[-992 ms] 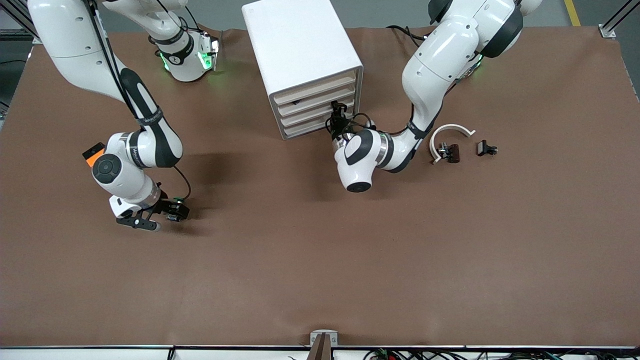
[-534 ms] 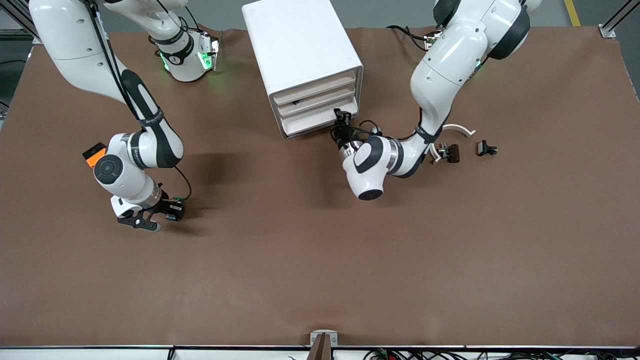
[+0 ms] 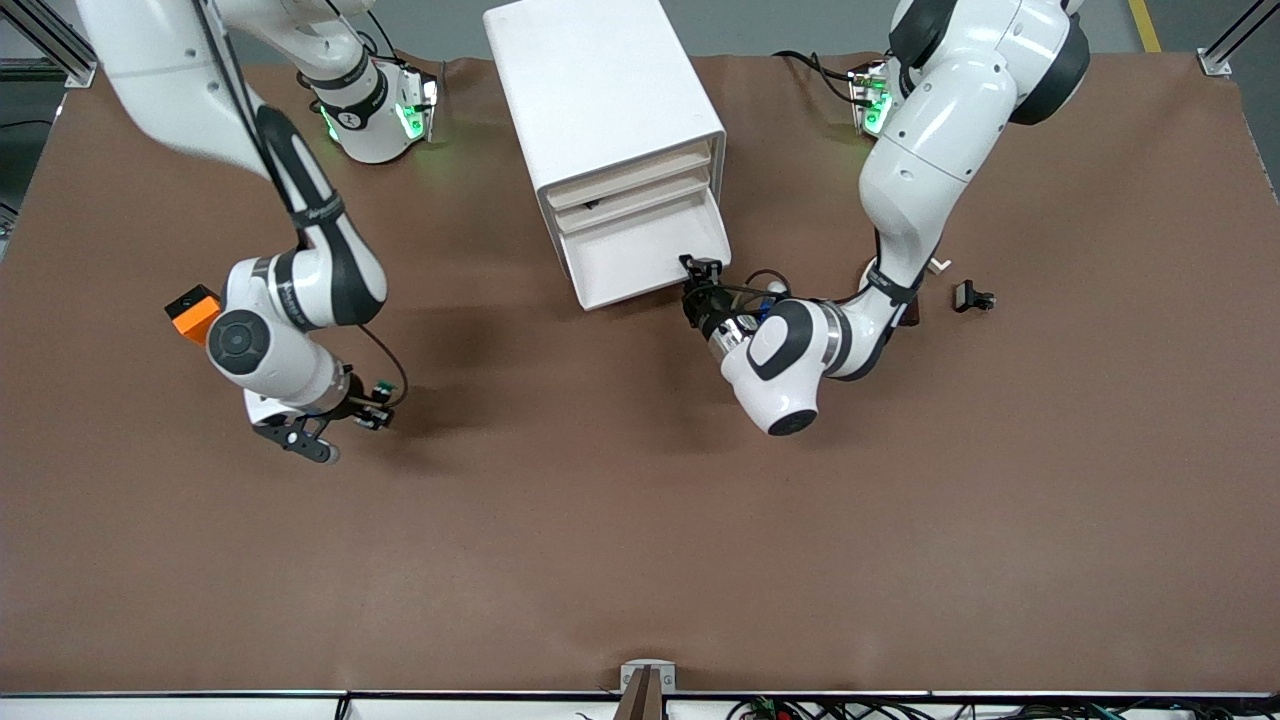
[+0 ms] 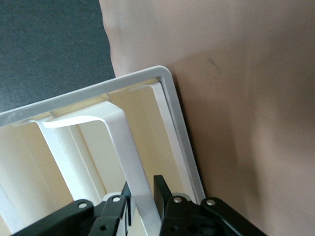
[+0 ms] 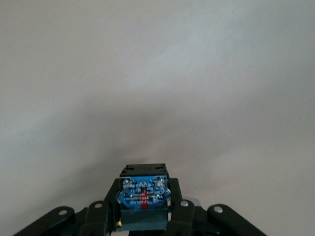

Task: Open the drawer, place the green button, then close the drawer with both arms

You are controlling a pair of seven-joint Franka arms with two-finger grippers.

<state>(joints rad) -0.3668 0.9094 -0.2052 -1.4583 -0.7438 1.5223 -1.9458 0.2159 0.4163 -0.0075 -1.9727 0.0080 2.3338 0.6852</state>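
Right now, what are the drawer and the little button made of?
The drawer looks like smooth white plastic with a slight sheen; the left tool grips its handle. The button, held in the right tool, looks like black plastic with a shiny blue circuit-board base.

Brown mat-covered table point(image 3: 640, 560), seen from above, w/ most of its surface bare. A white cabinet point(image 3: 600, 90) stands on it near the middle of the edge where the arm bases are; its lowest drawer point(image 3: 640, 262) is pulled out over the mat. An orange block point(image 3: 193, 312) sits toward the right arm's end, approx. midway between the base edge and the camera edge. A small black clip point(image 3: 972, 296) lies toward the left arm's end, w/ a bit of a white arc point(image 3: 937, 264) just beside it, mostly hidden by the arm.
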